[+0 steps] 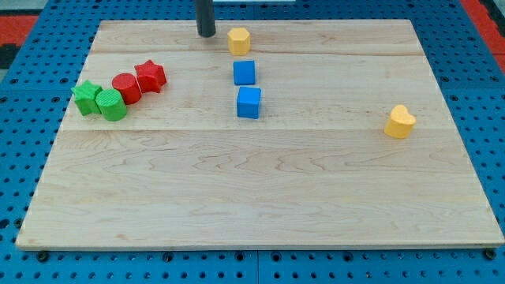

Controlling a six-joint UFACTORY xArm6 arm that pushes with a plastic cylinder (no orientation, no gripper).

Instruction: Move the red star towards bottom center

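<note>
Carrying every block, the table (260, 197) fills the view. My tip (206, 34) stands at its 12 o'clock edge, just beside the yellow hexagon (238, 40); no claw shows. The red star (150, 76) sits towards 10 o'clock, touching the red cylinder (125, 87), well apart from my tip.

one view, raised, looking down at the board (260, 197)

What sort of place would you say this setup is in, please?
Probably a robotics lab bench: a wooden board lies on a blue perforated table, small coloured blocks such as the red star are scattered on it, and my tip rests near the view's top, left of a yellow block.
</note>
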